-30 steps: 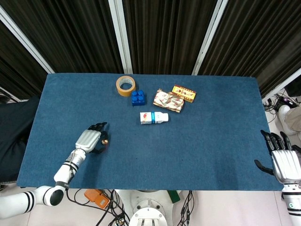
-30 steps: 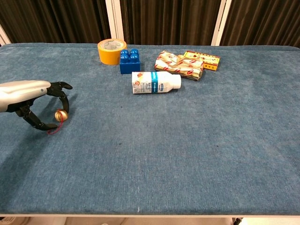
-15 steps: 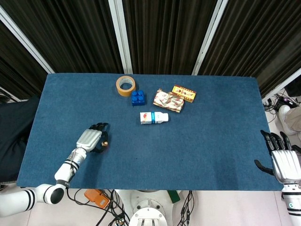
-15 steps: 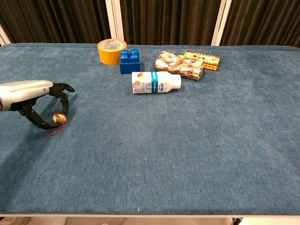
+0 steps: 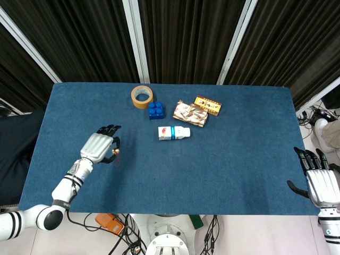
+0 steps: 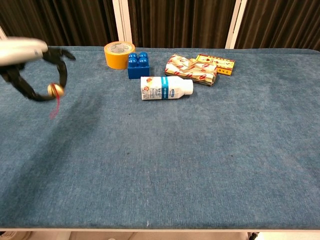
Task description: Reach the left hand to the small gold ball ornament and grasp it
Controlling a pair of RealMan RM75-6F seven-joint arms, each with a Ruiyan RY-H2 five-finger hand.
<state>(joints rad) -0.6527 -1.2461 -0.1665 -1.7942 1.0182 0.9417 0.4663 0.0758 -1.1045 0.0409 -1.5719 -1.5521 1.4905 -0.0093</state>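
The small gold ball ornament hangs in the air, pinched between the thumb and a finger of my left hand, with its red string dangling below. In the head view the ornament peeks out at the right side of the left hand, over the table's left part. My right hand hovers above the table's right front edge with fingers apart and nothing in it; the chest view does not show it.
On the blue table toward the back lie a roll of tape, a blue brick, a white bottle on its side, a snack packet and a small yellow box.
My left hand has closed on the gold ornament and lifted it clear of the table, moving up and slightly back. The right hand has not moved.
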